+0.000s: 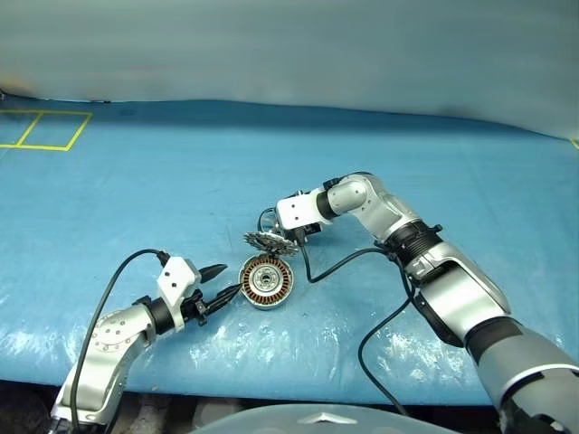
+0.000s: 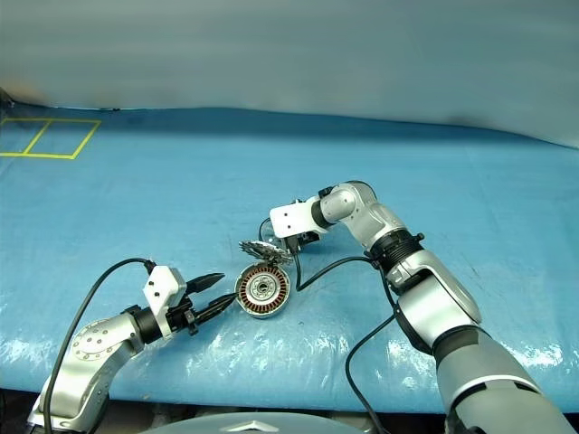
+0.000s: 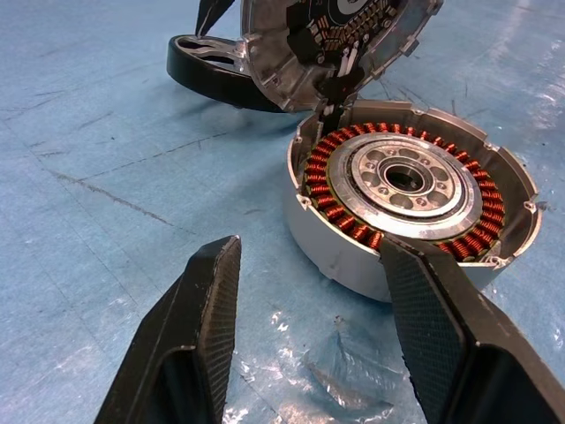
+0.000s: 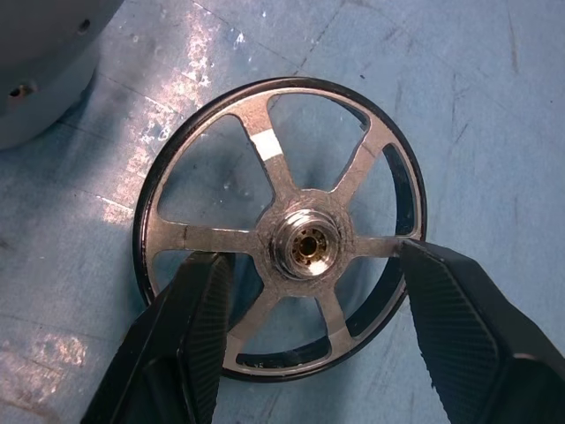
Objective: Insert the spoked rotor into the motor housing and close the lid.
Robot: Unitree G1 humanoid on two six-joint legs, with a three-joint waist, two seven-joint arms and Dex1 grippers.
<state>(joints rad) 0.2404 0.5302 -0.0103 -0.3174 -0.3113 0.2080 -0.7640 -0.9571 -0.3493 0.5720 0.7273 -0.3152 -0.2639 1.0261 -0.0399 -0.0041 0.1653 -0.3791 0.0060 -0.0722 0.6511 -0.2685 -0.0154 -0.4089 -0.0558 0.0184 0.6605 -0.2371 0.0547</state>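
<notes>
We are looking at a lab-like test area: blue sheeting (image 1: 181, 199) lying under yellow tape squares (image 1: 45, 129).

A big blue sheet (image 1: 181, 199) covers the table. It looks wrinkly and a bit shiny near the front edge. Yellow tape lines (image 1: 45, 131) make boxes on it at the far left corner. A grey wall (image 1: 289, 45) stands behind.

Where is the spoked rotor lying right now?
The rotor lies flat on the blue table, under the right gripper, whose open fingers straddle it. It sits just beyond the raised lid and the housing.
</notes>
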